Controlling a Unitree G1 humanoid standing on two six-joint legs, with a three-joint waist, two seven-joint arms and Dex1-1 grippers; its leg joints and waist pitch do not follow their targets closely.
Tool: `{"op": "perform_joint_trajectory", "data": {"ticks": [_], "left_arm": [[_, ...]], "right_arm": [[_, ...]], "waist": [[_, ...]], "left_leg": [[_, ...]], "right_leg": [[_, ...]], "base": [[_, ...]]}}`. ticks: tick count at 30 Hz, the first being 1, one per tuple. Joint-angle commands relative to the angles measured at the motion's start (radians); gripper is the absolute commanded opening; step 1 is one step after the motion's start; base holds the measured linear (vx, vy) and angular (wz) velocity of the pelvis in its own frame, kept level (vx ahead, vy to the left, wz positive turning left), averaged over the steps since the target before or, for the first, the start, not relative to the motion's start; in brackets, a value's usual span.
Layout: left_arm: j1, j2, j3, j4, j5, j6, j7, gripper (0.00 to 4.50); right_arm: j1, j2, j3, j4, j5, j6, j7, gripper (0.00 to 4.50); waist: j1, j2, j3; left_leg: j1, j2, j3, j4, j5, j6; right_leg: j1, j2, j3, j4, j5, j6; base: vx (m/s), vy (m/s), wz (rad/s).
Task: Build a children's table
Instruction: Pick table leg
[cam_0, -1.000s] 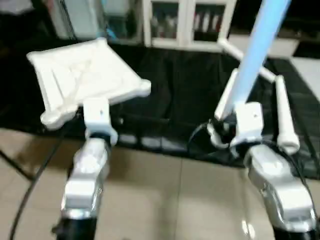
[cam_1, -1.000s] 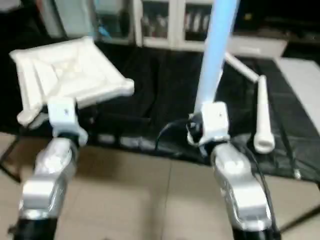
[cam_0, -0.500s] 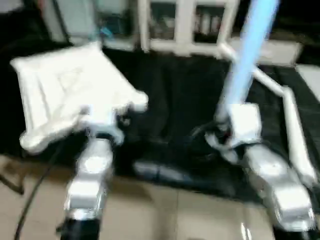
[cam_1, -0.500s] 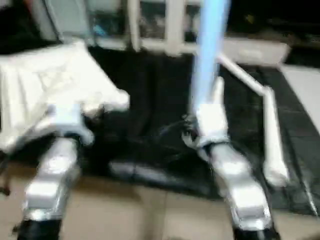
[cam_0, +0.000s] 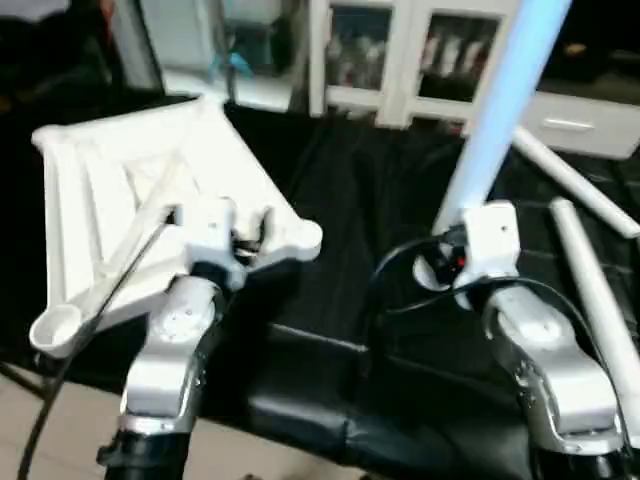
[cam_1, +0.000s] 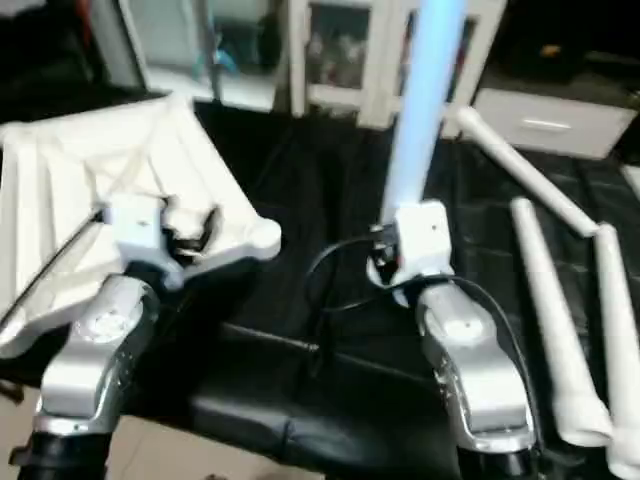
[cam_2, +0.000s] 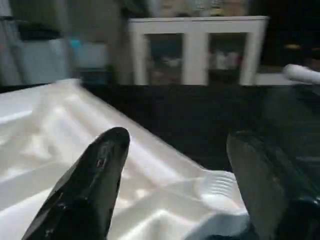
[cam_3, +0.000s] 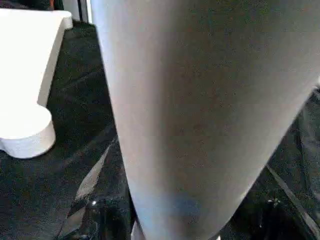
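My right gripper (cam_0: 462, 250) clamps the white tapered plastic leg (cam_0: 505, 90) upright; my spread left gripper (cam_2: 175, 165) straddles the ribbed white square tabletop (cam_0: 130, 200) near its right-hand corner, which could slip.

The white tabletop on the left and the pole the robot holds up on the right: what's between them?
Nothing but bare black table cover lies between the tabletop and the held pole, as the left eye view shows.

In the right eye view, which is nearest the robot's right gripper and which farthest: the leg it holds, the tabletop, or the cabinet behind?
1. Held leg, upright in the right gripper.
2. Tabletop, across on the left.
3. Cabinet, behind the table.
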Motion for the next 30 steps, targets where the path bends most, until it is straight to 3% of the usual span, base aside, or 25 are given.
{"op": "perform_joint_trajectory", "data": {"ticks": [1,2,3,4,5,6,7,8,9,10,11,13,14,15,16,18,22,23,24,26,27,28,29,30], "left_arm": [[-0.007,0.035,0.025,0.022,-0.020,0.002,-0.053,3.56],[-0.013,0.052,0.028,0.030,-0.039,0.013,-0.093,3.74],[-0.017,0.064,0.030,0.033,-0.064,0.022,-0.136,3.74],[-0.020,0.071,0.028,0.037,-0.070,0.023,-0.152,3.85],[-0.026,0.085,0.026,0.044,-0.082,0.025,-0.183,3.85],[-0.043,0.115,0.013,0.066,-0.096,0.026,-0.245,3.95],[-0.050,0.128,0.004,0.076,-0.101,0.028,-0.273,4.07],[-0.073,0.175,-0.031,0.121,-0.097,0.025,-0.360,4.17],[-0.082,0.191,-0.042,0.141,-0.096,0.024,-0.389,4.26],[-0.098,0.204,-0.049,0.170,-0.093,0.016,-0.414,4.26],[-0.133,0.223,-0.059,0.230,-0.087,-0.003,-0.457,4.36],[-0.180,0.230,-0.065,0.303,-0.089,-0.016,-0.505,4.44],[-0.230,0.239,-0.084,0.371,-0.090,-0.009,-0.568,4.44],[-0.239,0.241,-0.088,0.382,-0.091,-0.005,-0.581,4.44],[-0.245,0.242,-0.091,0.390,-0.092,-0.003,-0.590,4.44],[-0.301,0.247,-0.108,0.480,-0.065,-0.010,-0.606,4.44],[-0.431,0.237,-0.112,0.705,-0.030,-0.012,-0.587,4.29],[-0.460,0.232,-0.107,0.751,-0.027,-0.017,-0.582,4.29],[-0.503,0.234,-0.118,0.824,-0.009,-0.023,-0.592,4.18],[-0.530,0.244,-0.149,0.875,0.009,0.008,-0.641,4.01],[-0.540,0.246,-0.163,0.894,0.019,0.027,-0.650,3.89],[-0.549,0.246,-0.174,0.915,0.029,0.019,-0.659,3.89],[-0.551,0.246,-0.177,0.920,0.032,0.014,-0.660,3.83],[-0.561,0.243,-0.178,0.941,0.036,0.013,-0.659,3.75]], "right_arm": [[-0.001,0.007,0.003,-0.028,0.005,-0.005,0.000,1.86],[-0.003,0.007,0.003,-0.028,0.006,-0.004,-0.001,1.86],[-0.003,0.006,0.003,-0.029,0.007,-0.004,-0.001,1.86],[-0.004,0.006,0.003,-0.028,0.008,-0.004,-0.001,1.86],[-0.006,0.005,0.002,-0.027,0.008,-0.004,-0.001,1.86],[-0.006,0.005,0.000,-0.028,0.008,-0.004,0.002,1.86],[-0.007,0.005,-0.001,-0.027,0.008,-0.004,0.003,1.86],[-0.009,0.002,-0.003,-0.025,0.008,-0.005,0.008,1.86],[-0.012,0.001,-0.005,-0.024,0.008,-0.005,0.011,1.86],[-0.015,-0.002,-0.005,-0.021,0.010,-0.006,0.017,1.86],[-0.021,-0.008,-0.004,-0.017,0.014,-0.008,0.031,1.86],[-0.023,-0.023,-0.003,-0.011,0.023,-0.010,0.056,1.86],[-0.026,-0.048,0.001,-0.002,0.046,-0.003,0.104,1.86],[-0.027,-0.054,0.003,0.000,0.050,-0.001,0.115,1.86],[-0.027,-0.058,0.004,0.001,0.053,0.000,0.122,1.86],[-0.030,-0.087,0.017,0.001,0.065,0.006,0.169,1.86],[-0.022,-0.148,0.039,-0.018,0.077,0.013,0.254,1.86],[-0.020,-0.161,0.044,-0.019,0.075,0.013,0.267,1.86],[-0.014,-0.178,0.046,-0.023,0.078,0.014,0.285,1.86],[-0.009,-0.190,0.046,-0.027,0.086,0.019,0.299,1.86],[-0.007,-0.193,0.045,-0.029,0.089,0.020,0.303,1.86],[-0.005,-0.195,0.044,-0.032,0.090,0.021,0.304,1.86],[-0.004,-0.195,0.044,-0.034,0.090,0.022,0.304,1.86],[-0.003,-0.197,0.043,-0.036,0.092,0.022,0.306,1.86]], "waist": [[0.019,0.014,-0.067],[0.011,0.037,-0.056],[0.004,0.038,-0.054],[-0.001,0.039,-0.046],[-0.005,0.033,-0.023],[-0.008,0.027,-0.016],[-0.005,0.022,-0.013],[-0.005,0.019,-0.013],[-0.005,0.020,-0.012],[-0.008,0.018,-0.012],[-0.009,0.023,-0.016],[-0.010,0.021,-0.019],[-0.010,0.020,-0.019],[-0.006,0.022,-0.022],[-0.006,0.019,-0.023],[-0.005,0.025,-0.026],[-0.002,0.023,-0.035],[0.002,0.025,-0.040],[0.001,0.024,-0.040],[0.006,0.024,-0.048],[0.006,0.024,-0.048],[0.007,0.025,-0.053],[0.008,0.024,-0.055],[0.009,0.029,-0.055]], "left_leg": [[-0.008,0.095,-0.029,-0.066,0.147,0.014],[0.026,0.140,-0.040,-0.084,0.063,0.007],[0.038,0.151,-0.040,-0.087,0.043,0.003],[0.039,0.157,-0.041,-0.096,0.004,0.001],[0.045,0.157,-0.022,-0.115,-0.248,-0.027],[0.050,0.154,-0.016,-0.118,-0.341,-0.043],[0.070,0.147,0.001,-0.113,-0.446,-0.075],[0.075,0.147,0.002,-0.112,-0.464,-0.084],[0.072,0.146,0.002,-0.118,-0.473,-0.092],[0.067,0.148,0.000,-0.123,-0.468,-0.095],[0.054,0.151,-0.007,-0.132,-0.445,-0.103],[0.042,0.154,-0.009,-0.135,-0.395,-0.104],[0.041,0.153,-0.006,-0.134,-0.389,-0.101],[0.048,0.151,-0.002,-0.130,-0.383,-0.096],[0.044,0.154,-0.001,-0.129,-0.352,-0.089],[0.037,0.157,-0.001,-0.127,-0.307,-0.080],[0.035,0.154,0.007,-0.118,-0.212,-0.046],[0.032,0.160,0.008,-0.114,-0.144,-0.028],[0.032,0.160,0.009,-0.113,-0.120,-0.021],[0.030,0.162,0.015,-0.105,-0.023,0.016],[0.030,0.162,0.015,-0.105,-0.023,0.016],[0.030,0.163,0.017,-0.103,0.037,0.045],[0.028,0.164,0.019,-0.098,0.064,0.065],[0.028,0.164,0.019,-0.097,0.072,0.074]], "right_leg": [[0.123,-0.079,0.024,-0.056,0.687,-0.145],[0.097,-0.064,0.001,-0.073,0.336,-0.217],[0.090,-0.058,-0.002,-0.076,0.226,-0.242],[0.088,-0.060,-0.002,-0.080,0.135,-0.259],[0.078,-0.067,0.003,-0.109,-0.138,-0.259],[0.074,-0.070,0.005,-0.120,-0.248,-0.243],[0.056,-0.077,0.007,-0.141,-0.439,-0.193],[0.051,-0.080,0.008,-0.148,-0.488,-0.173],[0.051,-0.083,0.007,-0.155,-0.547,-0.132],[0.054,-0.084,0.008,-0.154,-0.545,-0.122],[0.064,-0.087,0.008,-0.145,-0.496,-0.111],[0.075,-0.094,0.012,-0.137,-0.421,-0.131],[0.074,-0.095,0.013,-0.139,-0.419,-0.135],[0.071,-0.096,0.015,-0.140,-0.421,-0.140],[0.075,-0.101,0.018,-0.136,-0.382,-0.160],[0.083,-0.103,0.019,-0.130,-0.329,-0.187],[0.092,-0.103,0.019,-0.126,-0.238,-0.224],[0.100,-0.107,0.016,-0.117,-0.148,-0.262],[0.101,-0.105,0.014,-0.115,-0.115,-0.273],[0.109,-0.108,0.011,-0.102,0.031,-0.312],[0.109,-0.108,0.011,-0.102,0.031,-0.312],[0.113,-0.106,0.009,-0.093,0.112,-0.337],[0.114,-0.109,0.008,-0.089,0.151,-0.351],[0.113,-0.110,0.008,-0.088,0.162,-0.359]], "base": [[0.000,0.000,0.00],[0.000,0.000,0.00],[0.000,0.000,0.00],[0.000,0.000,0.00],[0.000,0.000,0.00],[-0.073,0.001,0.17],[-0.120,-0.003,0.26],[-0.086,-0.010,0.17],[-0.083,-0.001,0.11],[-0.054,0.009,0.01],[-0.054,0.009,0.01],[0.000,0.000,0.00],[0.000,0.000,0.00],[0.000,0.000,0.00],[0.000,0.000,0.00],[0.000,0.000,0.00],[0.000,0.000,0.00],[0.000,0.000,0.00],[0.057,-0.016,0.00],[0.056,-0.012,0.00],[0.053,-0.005,-0.01],[0.000,0.000,0.00],[0.000,0.000,0.00],[0.000,0.000,0.00]]}}
